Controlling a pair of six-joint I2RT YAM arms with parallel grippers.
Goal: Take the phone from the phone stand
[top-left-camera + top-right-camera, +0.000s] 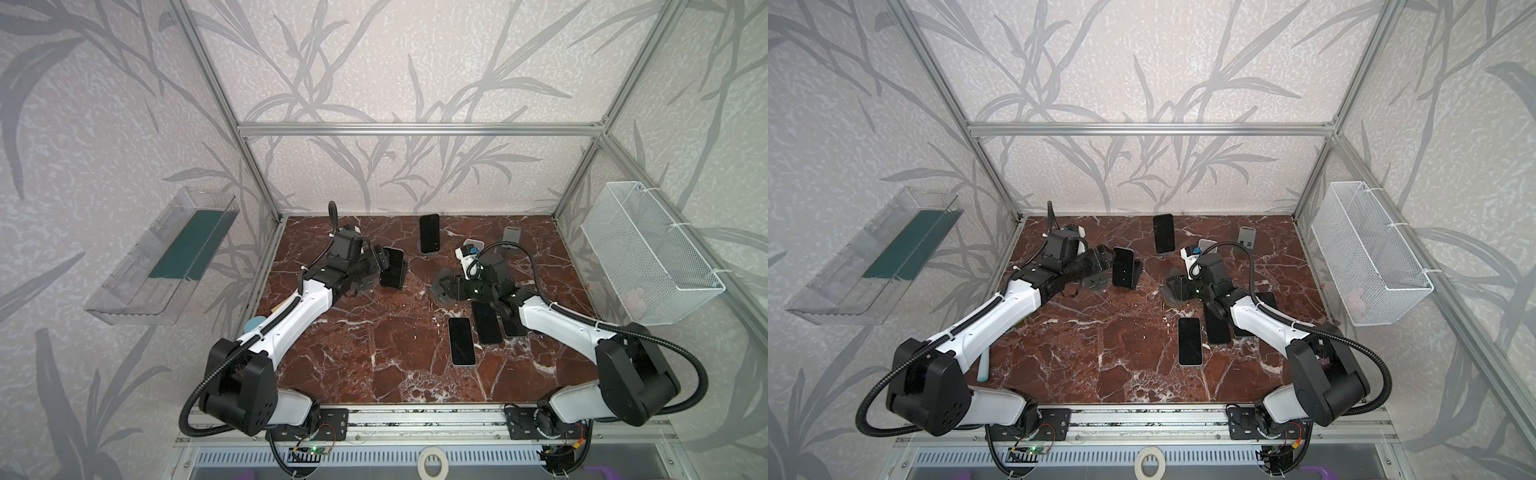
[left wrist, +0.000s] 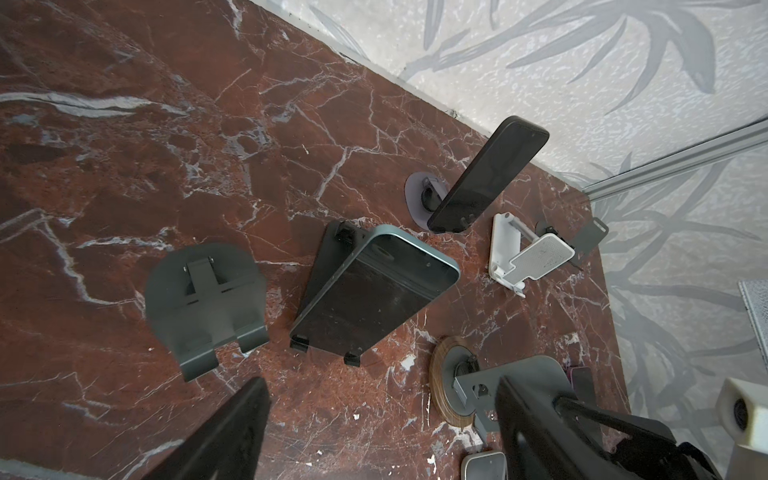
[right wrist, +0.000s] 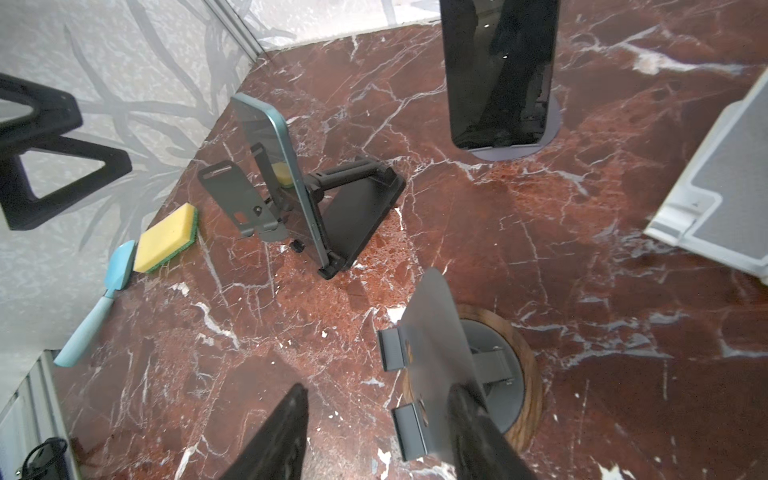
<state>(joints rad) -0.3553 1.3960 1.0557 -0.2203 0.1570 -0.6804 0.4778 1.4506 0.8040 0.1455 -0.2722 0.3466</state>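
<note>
The left gripper [image 2: 380, 384] is held open, its two black fingers spread wide with only bare marble between them. Just ahead of it, in the left half of the red-brown marble bench [image 1: 353, 365] towards the rear edge, the dark-screened phone with a blue-green frame [image 2: 370, 295] is leaned on the black folding phone stand [image 3: 361, 208]. Its lower edge is caught in the stand's two small hooks, and it is apart from the fingers. An empty dark grey sheet-metal stand [image 2: 208, 299] is set just beside it, nearer the left edge.

The right gripper [image 3: 376, 390] is partly open, with a gap between its fingers. It is placed at the grey plate of the empty round wooden-based stand [image 3: 432, 332], near the bench's middle. One finger is seen against the plate, but whether the plate is clamped cannot be told.

An all-black phone [image 1: 429, 232] is propped upright on a round grey stand [image 2: 415, 191] at the rear edge. A row of three dark phones [image 1: 486, 328] is laid flat in the right half, towards the front edge.
</note>
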